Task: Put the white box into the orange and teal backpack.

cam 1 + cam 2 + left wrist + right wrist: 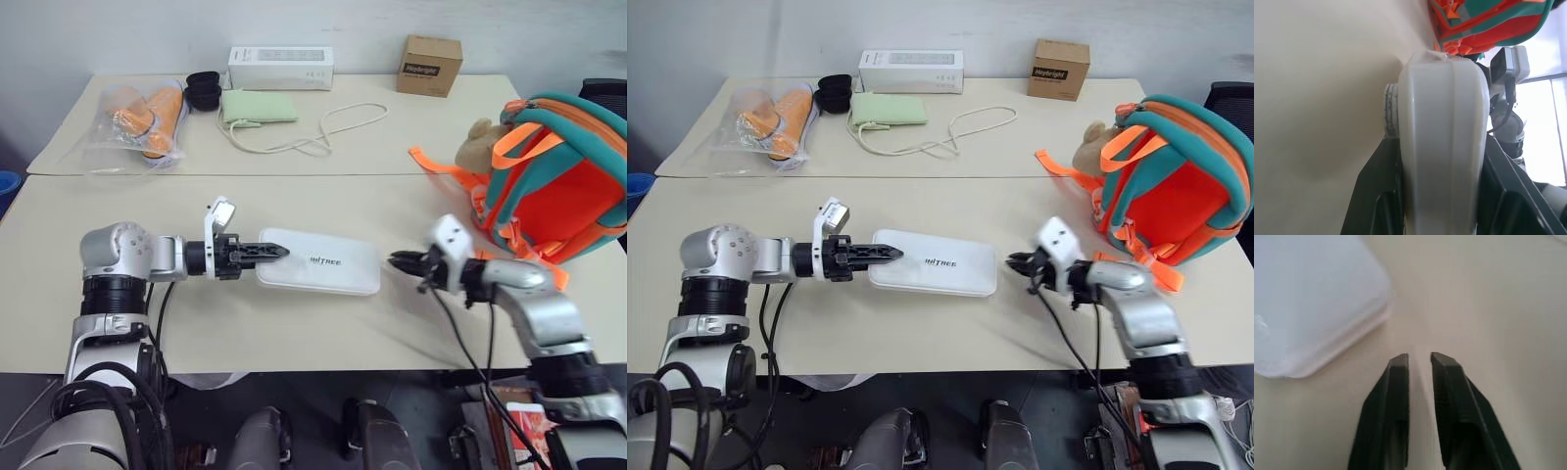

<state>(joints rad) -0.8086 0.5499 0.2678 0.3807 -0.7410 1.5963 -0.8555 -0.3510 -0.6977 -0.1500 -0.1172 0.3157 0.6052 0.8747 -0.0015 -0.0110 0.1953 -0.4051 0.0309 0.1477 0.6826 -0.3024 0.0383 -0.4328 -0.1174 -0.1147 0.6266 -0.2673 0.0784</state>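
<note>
The white box (318, 261) is held above the worktop (294, 196), its left end clamped between the left fingers (266, 251). The right fingers (1400, 367), slightly parted and holding nothing, hover just beside its other end, near the orange and teal backpack (558, 181).
</note>
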